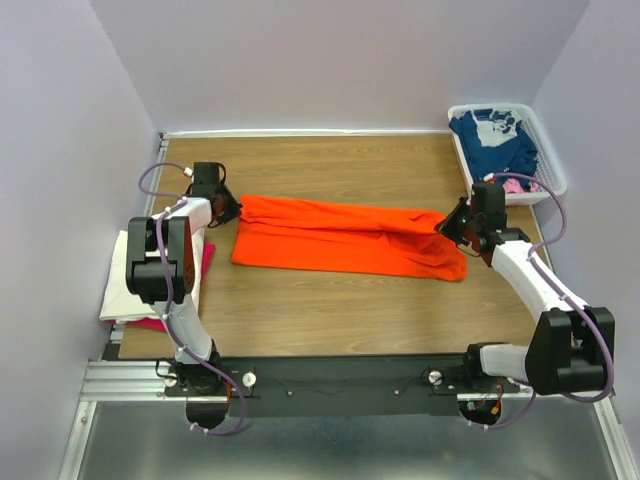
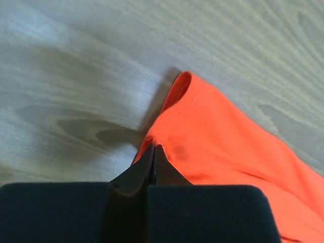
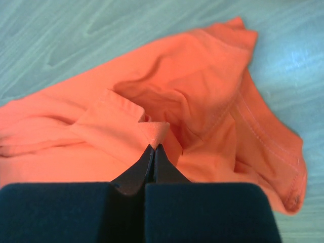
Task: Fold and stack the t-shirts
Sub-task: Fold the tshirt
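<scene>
A bright orange t-shirt (image 1: 340, 238) lies as a long band across the middle of the wooden table (image 1: 330, 165). My left gripper (image 1: 232, 211) is at its left end, jaws shut on the shirt's edge (image 2: 153, 147). At the right end my right gripper (image 1: 447, 226) is shut, and a small corner of orange cloth (image 3: 157, 132) sticks up from its tips (image 3: 154, 147). Folded cream-white t-shirts (image 1: 125, 285) lie at the left table edge with a magenta-pink one (image 1: 207, 258) under them. A navy blue t-shirt with white print (image 1: 495, 140) fills the basket.
The white slotted basket (image 1: 553, 160) stands at the back right corner, close behind my right arm; a bit of pink cloth (image 1: 528, 185) shows in it. Purple walls close in the table on three sides. The black arm rail (image 1: 340, 375) runs along the near edge.
</scene>
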Available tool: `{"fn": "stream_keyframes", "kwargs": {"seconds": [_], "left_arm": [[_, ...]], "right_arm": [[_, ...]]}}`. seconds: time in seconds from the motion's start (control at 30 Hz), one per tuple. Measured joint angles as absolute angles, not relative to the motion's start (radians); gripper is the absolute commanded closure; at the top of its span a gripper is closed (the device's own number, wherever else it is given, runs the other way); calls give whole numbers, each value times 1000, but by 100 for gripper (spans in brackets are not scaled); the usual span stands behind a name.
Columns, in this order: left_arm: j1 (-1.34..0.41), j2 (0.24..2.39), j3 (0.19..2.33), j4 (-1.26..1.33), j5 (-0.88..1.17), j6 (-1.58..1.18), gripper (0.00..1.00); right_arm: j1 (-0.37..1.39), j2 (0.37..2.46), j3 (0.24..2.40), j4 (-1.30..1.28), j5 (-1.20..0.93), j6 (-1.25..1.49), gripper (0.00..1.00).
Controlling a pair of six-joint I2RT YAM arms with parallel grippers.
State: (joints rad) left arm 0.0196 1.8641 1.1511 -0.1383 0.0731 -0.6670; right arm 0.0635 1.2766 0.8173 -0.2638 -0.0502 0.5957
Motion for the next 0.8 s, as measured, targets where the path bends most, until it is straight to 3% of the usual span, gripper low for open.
{"fn": "stream_keyframes", "kwargs": {"seconds": [0.8], "left_arm": [[65, 1774, 1088, -91, 127, -674, 100]], "right_arm": [[64, 1203, 648, -262, -52, 630, 100]]}}
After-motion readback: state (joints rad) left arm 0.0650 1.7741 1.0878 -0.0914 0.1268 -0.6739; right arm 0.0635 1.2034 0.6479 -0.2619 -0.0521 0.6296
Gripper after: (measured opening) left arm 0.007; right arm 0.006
